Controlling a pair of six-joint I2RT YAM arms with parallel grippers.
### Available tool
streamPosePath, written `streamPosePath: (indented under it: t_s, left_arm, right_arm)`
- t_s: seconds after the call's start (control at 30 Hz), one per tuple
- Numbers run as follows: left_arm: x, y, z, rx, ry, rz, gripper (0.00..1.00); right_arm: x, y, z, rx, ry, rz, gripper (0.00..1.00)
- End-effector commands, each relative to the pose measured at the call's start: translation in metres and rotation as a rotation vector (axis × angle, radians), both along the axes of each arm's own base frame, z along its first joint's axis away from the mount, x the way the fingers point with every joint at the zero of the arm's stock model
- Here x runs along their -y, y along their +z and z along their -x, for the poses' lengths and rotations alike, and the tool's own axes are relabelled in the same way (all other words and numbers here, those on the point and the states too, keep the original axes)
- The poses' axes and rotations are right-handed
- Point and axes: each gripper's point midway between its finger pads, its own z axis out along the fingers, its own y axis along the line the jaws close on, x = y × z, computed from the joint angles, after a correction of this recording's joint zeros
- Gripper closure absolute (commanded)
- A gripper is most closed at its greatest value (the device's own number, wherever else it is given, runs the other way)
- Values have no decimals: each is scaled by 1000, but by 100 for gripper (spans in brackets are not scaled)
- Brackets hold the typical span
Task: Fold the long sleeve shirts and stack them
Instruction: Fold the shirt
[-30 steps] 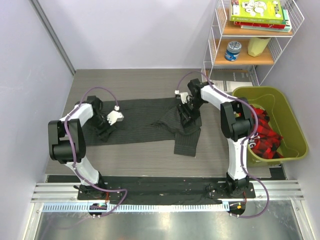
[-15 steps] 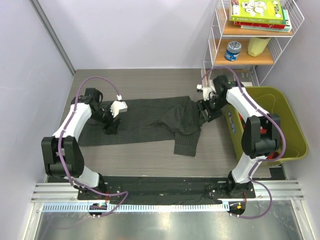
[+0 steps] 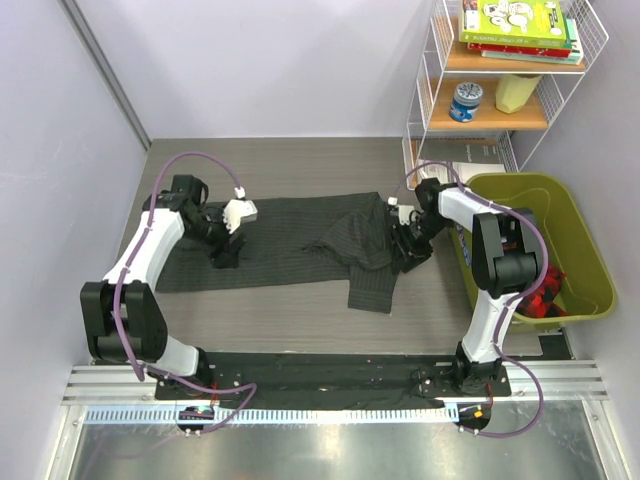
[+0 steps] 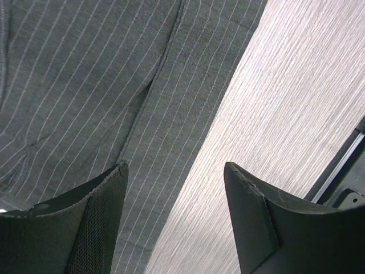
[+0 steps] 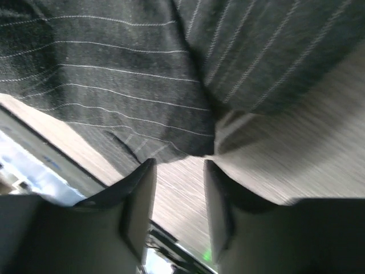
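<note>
Cloth first, from the top external view: one long sleeve shirt (image 3: 290, 240), charcoal with pale pinstripes, lies spread across the middle of the table (image 3: 300, 170), its right part bunched and a flap hanging toward the near edge. The left gripper (image 3: 226, 252) is raised over the shirt's left part; the right gripper (image 3: 408, 252) sits at the shirt's right edge. A green bin (image 3: 515, 179) with red cloth (image 3: 545, 295) in it stands to the right, below a wire shelf (image 3: 500, 115).

From the left wrist, the left gripper (image 4: 174, 168) is spread wide with nothing between its fingers (image 4: 102, 211). It is above the shirt's (image 4: 85, 74) hemmed border, where the cloth meets bare table (image 4: 285, 103).

The right wrist view is blurred. The right gripper's (image 5: 178, 165) fingers (image 5: 140, 194) stand a narrow gap apart, closing, with table (image 5: 296, 148) showing between them. The shirt's (image 5: 114, 74) edge ends just beyond their tips.
</note>
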Motion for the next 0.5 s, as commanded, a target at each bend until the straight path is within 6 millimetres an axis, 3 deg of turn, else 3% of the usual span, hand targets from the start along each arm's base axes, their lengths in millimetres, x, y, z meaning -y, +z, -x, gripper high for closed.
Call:
streamPosePath:
  t_s: [0.0, 0.03, 0.07, 0.13, 0.17, 0.3, 0.33, 0.4, 0.47]
  left_arm:
    - [5, 10, 0, 38, 2, 28, 32]
    - [6, 9, -1, 36, 4, 30, 32]
    - [6, 8, 0, 32, 8, 31, 32]
    - [8, 9, 0, 36, 4, 43, 32]
    - [8, 11, -1, 37, 4, 48, 33]
    - [18, 26, -2, 67, -12, 104, 34]
    - [20, 30, -3, 82, -17, 109, 35]
    - [22, 35, -7, 88, -1, 121, 35]
    - [23, 37, -11, 89, 8, 126, 35]
  right_arm:
    - [-22, 6, 7, -27, -35, -130, 61]
    - [-22, 4, 11, -45, -41, -135, 65]
    - [-23, 3, 11, -47, -54, -141, 77]
    - [-26, 9, 12, -38, -54, -163, 87]
    - [-26, 14, 11, -29, -61, -165, 99]
    - [-37, 72, -3, 126, -30, -218, 99]
    - [-43, 95, -15, 214, -11, -217, 99]
    - [-59, 115, -22, 284, 47, -214, 99]
    - [-91, 132, -32, 347, 135, -223, 99]
